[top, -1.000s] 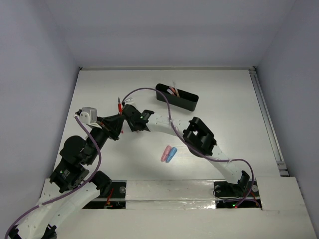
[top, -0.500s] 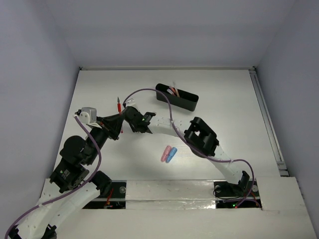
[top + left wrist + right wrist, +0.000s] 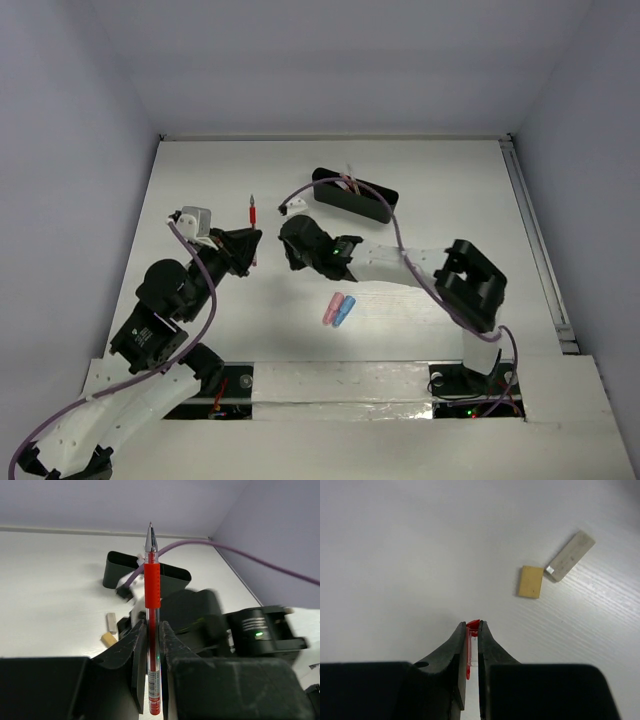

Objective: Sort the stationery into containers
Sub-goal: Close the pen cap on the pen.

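**Mia:** Why does the thin red pen (image 3: 152,582) stick straight out like that?

**Sam:** The left pincer (image 3: 152,630) is squeezed shut on its lower half. That leaves the metal tip pointing away, toward the long black plastic tray (image 3: 116,571). I think holding it that way lets it go into the tray the long way.

**Mia:** What about the other arm?

**Sam:** The right pincer (image 3: 472,630) is closed on a small red piece (image 3: 473,624). It might be the pen's cap, but I cannot tell. The pincer points down at the white tabletop (image 3: 395,540).

**Mia:** What is down there?

**Sam:** A little tan square eraser (image 3: 530,581) and a flat white eraser (image 3: 570,555), just beside each other, corner to corner. Nobody has picked them up yet.

**Mia:** Where is the tray?

**Sam:** It sits near the far edge of the tabletop, around the middle. It has a few pens (image 3: 347,181) in it. The red pen is held up to the left of it, near but apart.

**Mia:** Is there room to move?

**Sam:** It is a bit tight. The right pincer sits between the pen and the tray, so I think the arms could bump. The far left side looks open. The stubby pink capsule (image 3: 331,310) and the stubby blue capsule (image 3: 344,311) lie side by side nearer the arms, apart from both pincers.
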`<state>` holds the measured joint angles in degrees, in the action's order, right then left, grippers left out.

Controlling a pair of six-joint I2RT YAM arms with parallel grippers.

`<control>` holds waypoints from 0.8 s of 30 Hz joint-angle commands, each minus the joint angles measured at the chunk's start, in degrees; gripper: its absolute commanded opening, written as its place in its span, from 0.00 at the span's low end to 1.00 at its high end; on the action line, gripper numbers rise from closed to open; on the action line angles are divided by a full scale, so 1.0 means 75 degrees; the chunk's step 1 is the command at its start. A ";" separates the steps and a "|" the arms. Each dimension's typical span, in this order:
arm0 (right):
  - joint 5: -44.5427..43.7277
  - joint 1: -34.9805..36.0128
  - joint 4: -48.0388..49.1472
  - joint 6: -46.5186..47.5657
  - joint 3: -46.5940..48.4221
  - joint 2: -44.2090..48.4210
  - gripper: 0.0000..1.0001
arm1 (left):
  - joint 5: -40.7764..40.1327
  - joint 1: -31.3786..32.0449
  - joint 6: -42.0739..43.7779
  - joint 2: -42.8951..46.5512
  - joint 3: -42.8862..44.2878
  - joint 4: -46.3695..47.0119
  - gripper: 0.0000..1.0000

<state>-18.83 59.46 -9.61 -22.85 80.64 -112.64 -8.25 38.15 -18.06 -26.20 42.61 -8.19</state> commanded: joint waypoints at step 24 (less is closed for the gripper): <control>0.0424 -0.1553 0.5885 -0.3444 -0.3064 0.3874 0.00 | 0.1967 -0.0001 -0.1107 -0.1101 -0.1052 0.1794 0.00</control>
<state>-18.72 47.37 24.73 -42.54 58.15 -86.21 5.52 38.15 -25.61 -34.09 34.89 1.30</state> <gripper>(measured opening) 0.122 0.076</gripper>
